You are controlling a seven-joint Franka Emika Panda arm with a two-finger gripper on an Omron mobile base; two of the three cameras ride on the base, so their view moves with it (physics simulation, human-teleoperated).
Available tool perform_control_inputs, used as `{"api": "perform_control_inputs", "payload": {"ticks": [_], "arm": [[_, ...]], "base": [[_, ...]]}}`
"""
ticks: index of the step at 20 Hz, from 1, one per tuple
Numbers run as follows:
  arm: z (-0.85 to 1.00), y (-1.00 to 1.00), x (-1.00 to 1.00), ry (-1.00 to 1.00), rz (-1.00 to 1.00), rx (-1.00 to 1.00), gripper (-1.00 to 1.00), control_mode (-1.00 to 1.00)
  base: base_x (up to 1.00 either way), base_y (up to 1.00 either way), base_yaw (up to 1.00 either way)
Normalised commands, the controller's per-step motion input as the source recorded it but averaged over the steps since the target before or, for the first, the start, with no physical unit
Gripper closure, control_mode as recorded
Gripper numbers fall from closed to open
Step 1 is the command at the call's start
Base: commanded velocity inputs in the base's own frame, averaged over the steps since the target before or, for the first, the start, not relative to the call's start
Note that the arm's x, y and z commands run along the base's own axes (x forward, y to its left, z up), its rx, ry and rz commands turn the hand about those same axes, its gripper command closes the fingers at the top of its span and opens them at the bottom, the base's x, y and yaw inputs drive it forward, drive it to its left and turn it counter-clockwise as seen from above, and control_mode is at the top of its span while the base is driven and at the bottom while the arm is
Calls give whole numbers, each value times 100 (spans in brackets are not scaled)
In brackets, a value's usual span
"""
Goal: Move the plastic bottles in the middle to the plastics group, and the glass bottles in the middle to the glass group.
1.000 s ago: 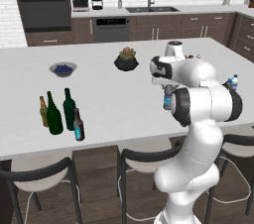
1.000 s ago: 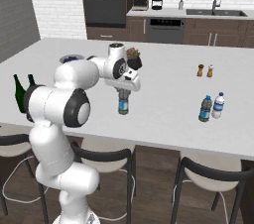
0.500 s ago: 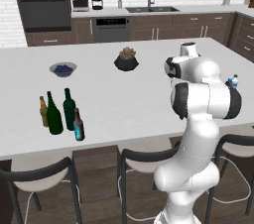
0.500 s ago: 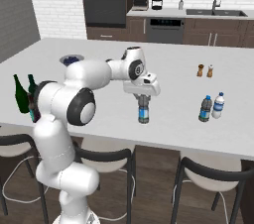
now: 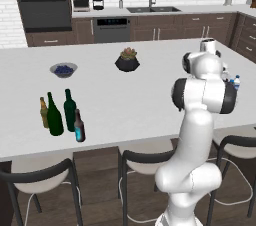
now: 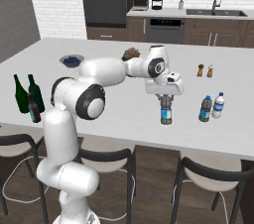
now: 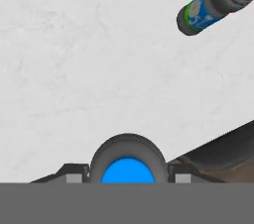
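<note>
Your gripper (image 6: 167, 100) is clamped on the neck of the small plastic water bottle (image 6: 166, 113), holding it upright over the white island counter (image 6: 109, 104); in the hand view its blue cap (image 7: 128, 170) sits at 6 o'clock between the fingertips. The plastics pair (image 6: 212, 107) stands near, at 3 o'clock of it. The dark glass bottles (image 5: 62, 114) are well apart at 9 o'clock.

A white kitchen island (image 5: 130, 100) carries four dark bottles (image 5: 62, 115) at one end, a bowl (image 5: 63, 69), a plant pot (image 5: 127, 61), shakers (image 6: 205, 71) and two water bottles (image 6: 212, 107).
</note>
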Motion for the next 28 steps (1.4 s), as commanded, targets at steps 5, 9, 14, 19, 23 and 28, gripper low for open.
{"api": "perform_control_inputs", "payload": {"ticks": [5, 9, 14, 19, 23, 28], "arm": [[0, -88, -11, -37, 0, 0, 100, -100], [0, -85, 3, -12, 0, 0, 100, -100], [-5, -69, 10, -1, 0, 0, 100, -100], [-4, -49, 18, -1, 0, 1, 100, -100], [-14, -34, 18, 0, 0, 10, 100, -100], [-21, -25, 17, 0, 0, 10, 100, -100]], "base": [[0, 0, 0], [0, 0, 0], [0, 0, 0], [0, 0, 0], [0, 0, 0], [0, 0, 0]]}}
